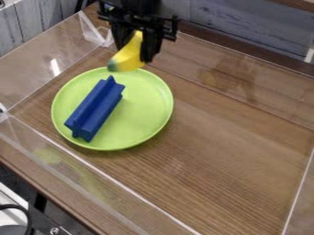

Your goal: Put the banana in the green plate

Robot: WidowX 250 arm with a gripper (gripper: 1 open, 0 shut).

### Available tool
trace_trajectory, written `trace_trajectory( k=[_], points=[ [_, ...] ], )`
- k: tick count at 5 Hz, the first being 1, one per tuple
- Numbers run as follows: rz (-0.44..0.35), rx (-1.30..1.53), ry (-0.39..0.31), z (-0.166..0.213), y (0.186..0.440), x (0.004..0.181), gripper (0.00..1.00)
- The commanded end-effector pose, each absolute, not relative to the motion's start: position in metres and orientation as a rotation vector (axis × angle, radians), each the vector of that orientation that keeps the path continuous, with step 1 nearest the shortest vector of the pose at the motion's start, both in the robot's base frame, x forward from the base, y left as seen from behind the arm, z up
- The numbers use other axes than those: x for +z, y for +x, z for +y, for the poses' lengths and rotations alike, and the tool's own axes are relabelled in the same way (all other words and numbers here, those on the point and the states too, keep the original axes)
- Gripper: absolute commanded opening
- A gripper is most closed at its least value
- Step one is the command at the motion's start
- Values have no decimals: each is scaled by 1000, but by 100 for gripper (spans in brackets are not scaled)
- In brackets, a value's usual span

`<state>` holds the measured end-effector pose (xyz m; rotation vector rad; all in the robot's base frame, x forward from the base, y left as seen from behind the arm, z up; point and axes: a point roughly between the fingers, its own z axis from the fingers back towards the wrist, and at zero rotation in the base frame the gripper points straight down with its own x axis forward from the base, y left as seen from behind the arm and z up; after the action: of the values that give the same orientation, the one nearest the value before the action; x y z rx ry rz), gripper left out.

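Setting: brown wooden tabletop enclosed by clear plastic walls.
Banana: small curved yellow banana hangs tilted in the air, its lower end over the far rim of the plate.
Tool: black tool points down, clenched on the banana.
Plate: large round lime-green plate lies flat on the tabletop.
Block: blue ridged block lies on the plate's left half.
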<state>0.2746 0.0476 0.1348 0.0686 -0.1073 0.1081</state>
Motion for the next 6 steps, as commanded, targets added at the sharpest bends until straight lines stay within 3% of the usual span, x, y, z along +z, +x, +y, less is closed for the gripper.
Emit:
trace_trajectory(
  k=[1,6],
  points=[
    [-138,96,79,46,279,135,0],
    [-125,134,80,50,283,126,0]
  ],
)
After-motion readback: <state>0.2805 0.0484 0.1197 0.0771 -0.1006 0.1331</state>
